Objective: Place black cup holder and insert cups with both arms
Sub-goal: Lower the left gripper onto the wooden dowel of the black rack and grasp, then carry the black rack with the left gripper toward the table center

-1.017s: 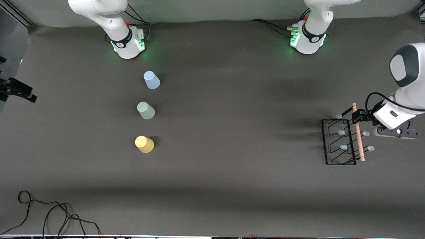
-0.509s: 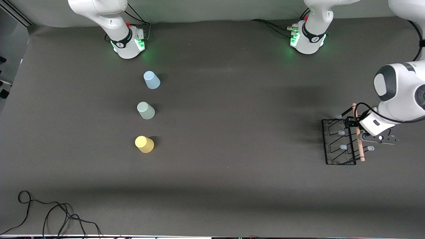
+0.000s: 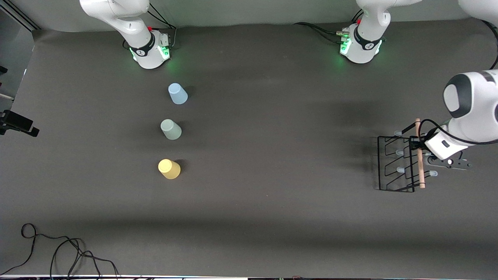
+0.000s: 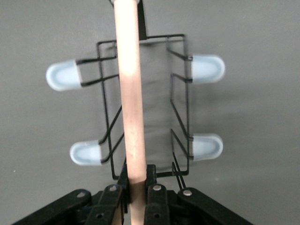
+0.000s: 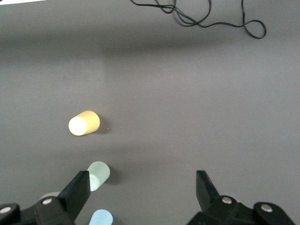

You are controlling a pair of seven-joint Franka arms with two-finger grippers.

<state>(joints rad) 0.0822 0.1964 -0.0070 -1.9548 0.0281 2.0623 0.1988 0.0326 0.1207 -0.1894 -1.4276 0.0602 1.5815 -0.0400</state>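
The black cup holder [image 3: 393, 163] stands at the left arm's end of the table, its wooden rod [image 3: 419, 163] on top. My left gripper [image 3: 415, 145] is shut on the rod near its end toward the robots. The left wrist view shows the fingers [image 4: 158, 187] clamped on the rod [image 4: 131, 93], with the wire base [image 4: 180, 93] and blue-capped pegs [image 4: 207, 68] below. The light blue cup [image 3: 177, 94], grey-green cup [image 3: 170, 129] and yellow cup [image 3: 169, 168] stand in a row in front of the right arm's base. My right gripper [image 5: 142, 178] is open and empty, high above the cups [image 5: 84, 123].
Loose black cables [image 3: 58, 249] lie at the table's near corner at the right arm's end. A black object [image 3: 17, 123] sticks in at that end's edge. The two green-lit bases [image 3: 149, 50] stand along the edge by the robots.
My left gripper came down and closed on the rod. The rack's base has shifted and straightened a little. The cups have not moved.
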